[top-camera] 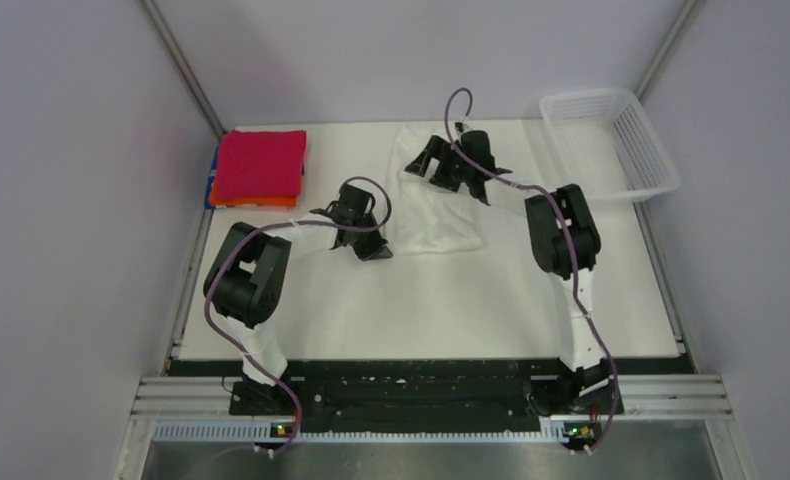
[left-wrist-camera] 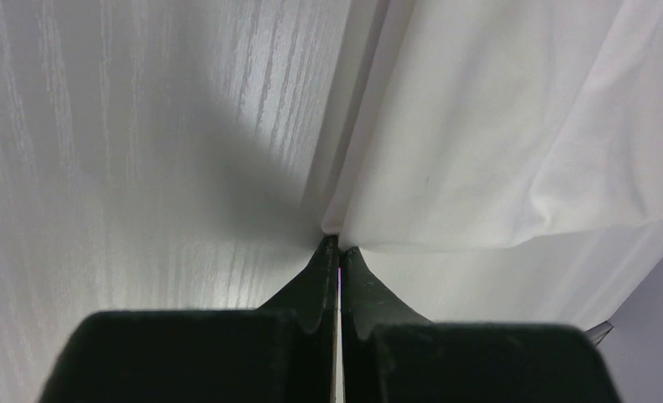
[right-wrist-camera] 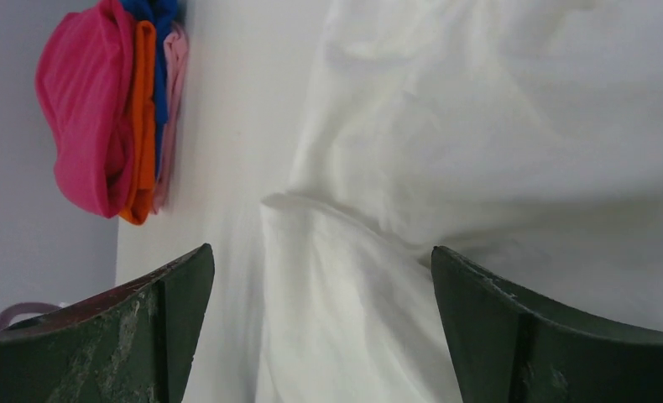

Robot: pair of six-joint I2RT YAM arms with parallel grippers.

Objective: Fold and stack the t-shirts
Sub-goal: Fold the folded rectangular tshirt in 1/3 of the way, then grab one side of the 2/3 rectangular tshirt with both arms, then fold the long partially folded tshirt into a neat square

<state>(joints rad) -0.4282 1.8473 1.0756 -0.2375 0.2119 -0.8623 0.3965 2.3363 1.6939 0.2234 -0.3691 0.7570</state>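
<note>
On the table (top-camera: 421, 310), the white t-shirt (top-camera: 433, 215) lies flat, its near-left corner pinched between the closed fingers of the left gripper (left-wrist-camera: 338, 250). Over the cloth's far end, the right gripper (right-wrist-camera: 320, 252) hangs spread wide. The folded stack (top-camera: 259, 168), crimson on top, sits far left.

Creased matt cloth: white t-shirt (top-camera: 431, 218); faint matt woodgrain: table (left-wrist-camera: 101, 168); plastic mesh: basket (top-camera: 643, 140).

Jaws pinched together on left arm (top-camera: 246, 275), apart on right arm (top-camera: 563, 235).
</note>
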